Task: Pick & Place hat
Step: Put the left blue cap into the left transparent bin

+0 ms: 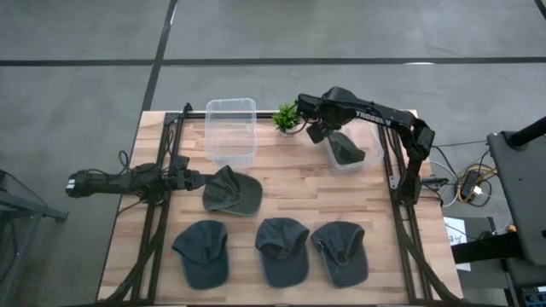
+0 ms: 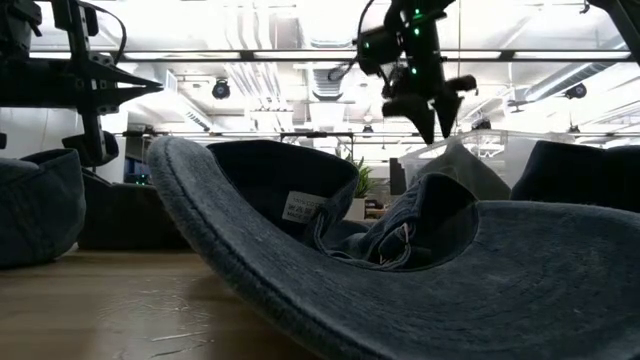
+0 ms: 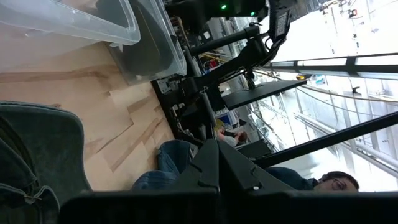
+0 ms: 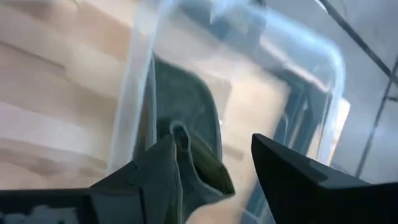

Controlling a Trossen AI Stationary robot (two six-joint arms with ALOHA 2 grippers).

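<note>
Now we are at the release step: our right gripper [image 1: 322, 130] hovers over the right clear bin [image 1: 362, 159] at about 1 o'clock on the bench [image 1: 281, 200], jaws spread apart, with a dark cap [image 1: 345, 149] lying inside it. Our left gripper [image 1: 198, 180], jaws pressed together, waits at 9 o'clock beside another cap [image 1: 232, 191]. Next, we judge, calls for lifting clear toward the 3 caps along 6 o'clock.

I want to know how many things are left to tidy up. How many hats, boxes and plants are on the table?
Hats: 5, four on the table and one in the right bin
Clear bins: 2
Small plants: 1
Total: 8
</note>
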